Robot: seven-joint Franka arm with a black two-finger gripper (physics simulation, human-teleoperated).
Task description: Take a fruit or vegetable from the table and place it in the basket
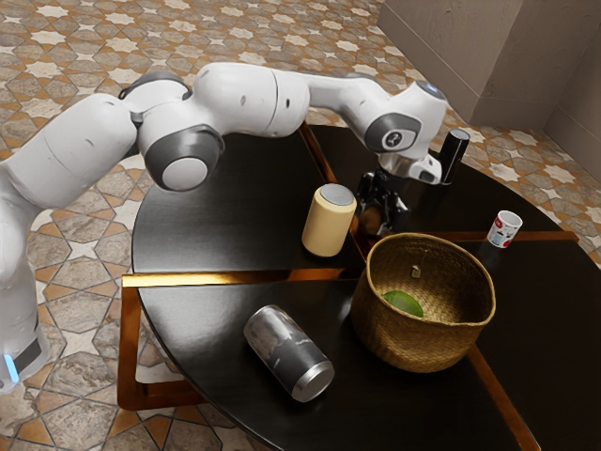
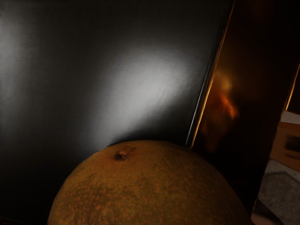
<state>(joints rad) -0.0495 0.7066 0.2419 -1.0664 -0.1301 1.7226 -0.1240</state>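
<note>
One round, speckled brown fruit (image 2: 150, 190) at the gripper (image 1: 380, 212), between smooth cream canister (image 1: 328, 225) and woven, open-topped basket (image 1: 418, 346). Jaws: cannot tell how wide, or whether gripping. Green fruit (image 1: 404, 303) inside basket. Bench (image 1: 202, 221) glossy, dark, curved-edged. Metal can (image 1: 289, 353) lies tipped near basket; lettering illegible.

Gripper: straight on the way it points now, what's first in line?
The round brownish fruit, right at the gripper. Past it, most likely the dark tabletop; the gap between fruit and tabletop is hard to judge.
</note>
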